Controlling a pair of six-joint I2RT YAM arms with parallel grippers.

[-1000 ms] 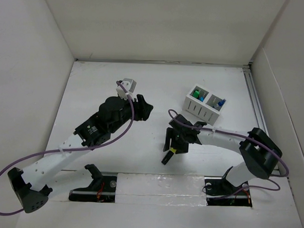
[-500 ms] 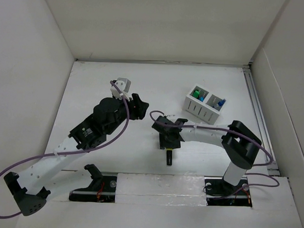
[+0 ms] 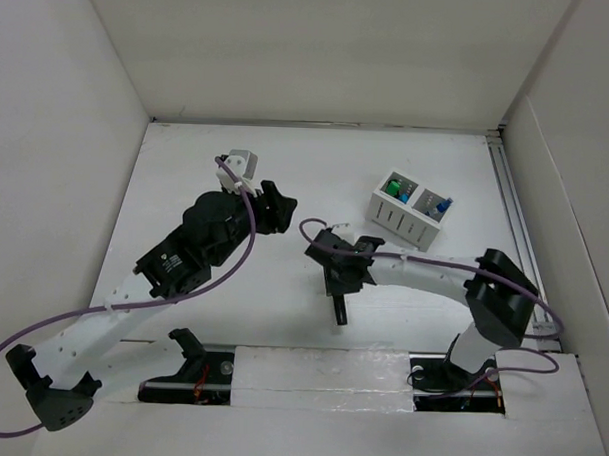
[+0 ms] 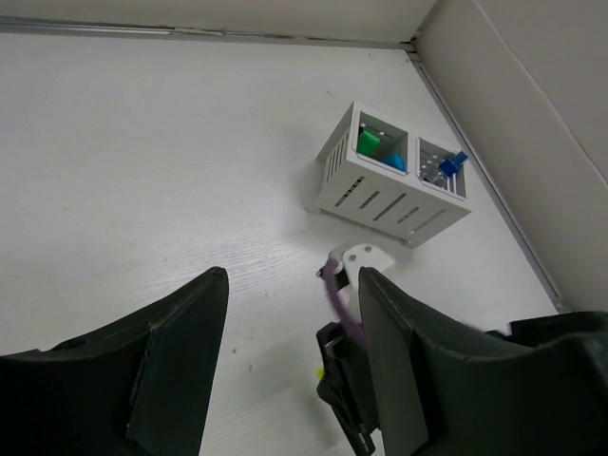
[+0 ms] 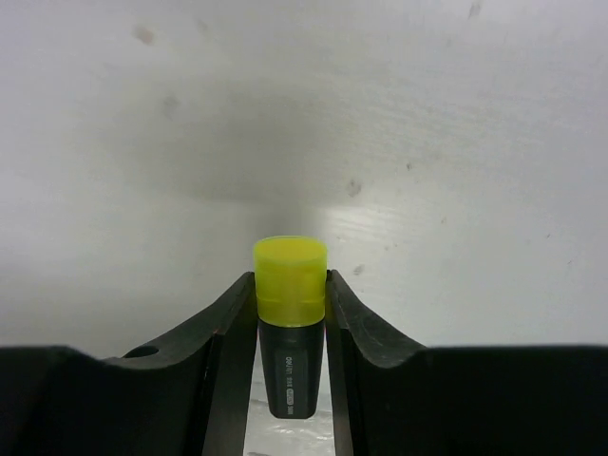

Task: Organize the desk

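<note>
The desk (image 3: 186, 174) is a wide white tabletop walled by white panels. My right gripper (image 3: 341, 282) is at its middle, shut on a black highlighter (image 3: 340, 311) with a yellow cap. In the right wrist view the highlighter (image 5: 290, 285) sits between both fingers, gripped at the cap and upper body, the tabletop close below. My left gripper (image 3: 282, 209) hovers to the left of it, open and empty. In the left wrist view its jaws (image 4: 290, 366) stand wide apart, with part of my right gripper showing between them.
A small white two-compartment slotted box (image 3: 410, 210) stands at the right back, holding green and blue items; it also shows in the left wrist view (image 4: 385, 180). A metal rail (image 3: 513, 215) runs along the right wall. Purple cables loop off both arms.
My right gripper rotated with the highlighter, which turned from tilted to pointing straight at the near edge. My left gripper drifted slightly up and left.
</note>
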